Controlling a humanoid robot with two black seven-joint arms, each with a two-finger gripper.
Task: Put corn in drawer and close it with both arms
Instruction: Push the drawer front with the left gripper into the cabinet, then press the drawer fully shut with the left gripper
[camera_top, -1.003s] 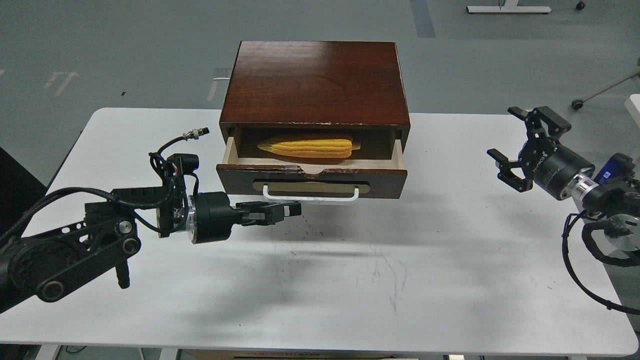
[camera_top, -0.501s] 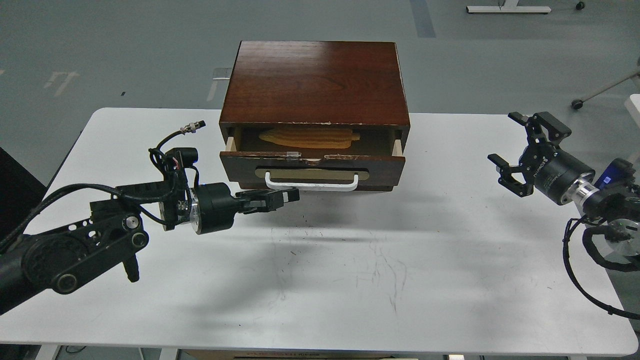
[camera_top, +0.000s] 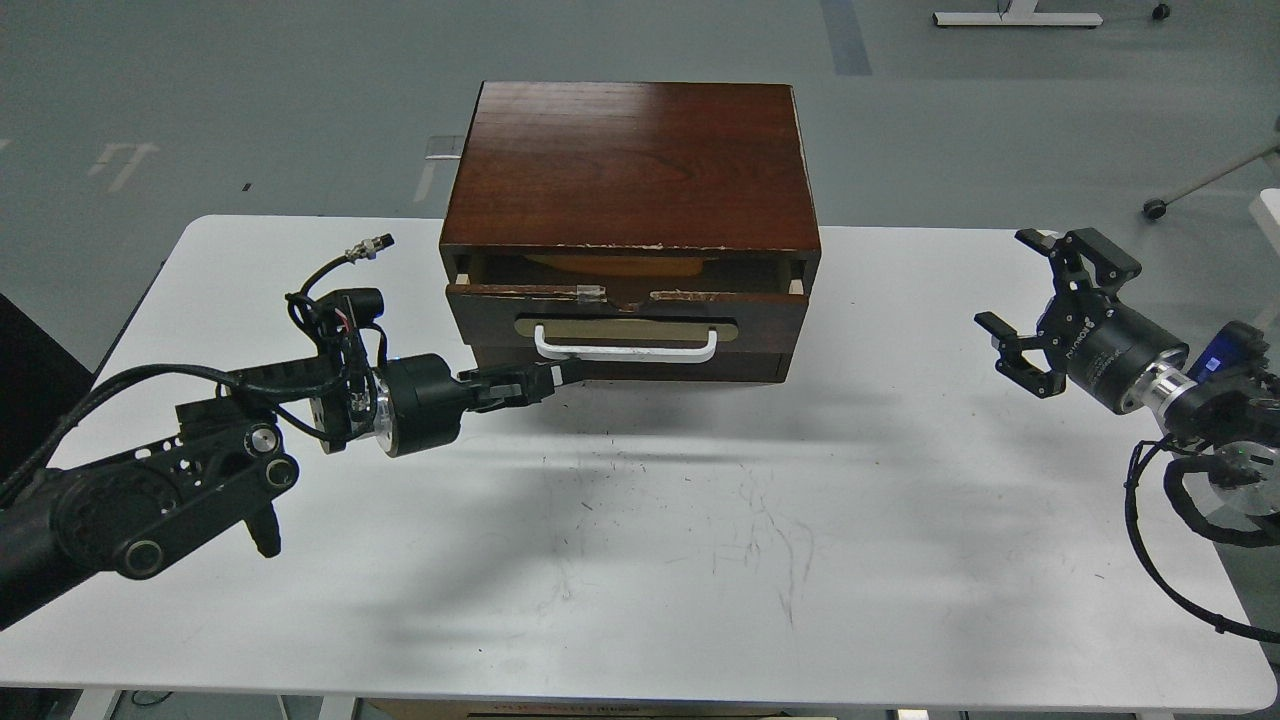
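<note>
The dark brown drawer (camera_top: 765, 308) with its white bar handle (camera_top: 625, 353) is pushed almost fully into the wooden cabinet (camera_top: 630, 165); only a narrow slot stays open. A thin strip of the yellow corn (camera_top: 610, 265) shows in that slot, the rest is hidden. My left gripper (camera_top: 553, 377) is shut, empty, and its tips sit against the drawer front just below the handle's left end. My right gripper (camera_top: 1012, 284) is open and empty, well to the right of the cabinet and above the table.
The cabinet stands at the back middle of the white table (camera_top: 700, 520). Below the drawer is a plain lower front panel (camera_top: 690, 368). Loose black cables (camera_top: 1150, 530) hang by my right arm near the table's right edge.
My left gripper has moved forward and pushed the drawer in, from half open to nearly shut, so the corn is now almost hidden. My right gripper has barely moved.
</note>
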